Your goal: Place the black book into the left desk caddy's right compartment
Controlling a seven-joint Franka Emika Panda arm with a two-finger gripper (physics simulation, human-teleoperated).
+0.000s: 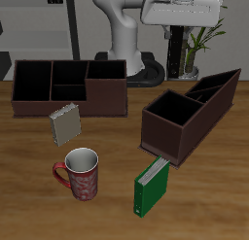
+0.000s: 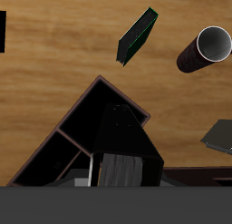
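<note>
Black book point(image 2: 120, 146) is seen clamped upright in the gripper point(image 2: 118, 178) above the right desk caddy point(image 1: 191, 115), over its right compartment point(image 1: 173, 112); if tilted on descent, its corner may be caught on the wall

A: Where do the 2 caddies sit?

B: Toward the table's back, well apart. The right desk caddy point(image 1: 191, 116) runs diagonally; the twin caddy point(image 1: 68, 88) sits square.

A: And in front?

B: The notebook point(image 1: 65, 123) lies just before the twin caddy, the mug point(image 1: 80, 174) nearer the front edge. The binder point(image 1: 152, 186) lies by the diagonal caddy's near end. The black book point(image 2: 127, 137) hangs above that caddy.
</note>
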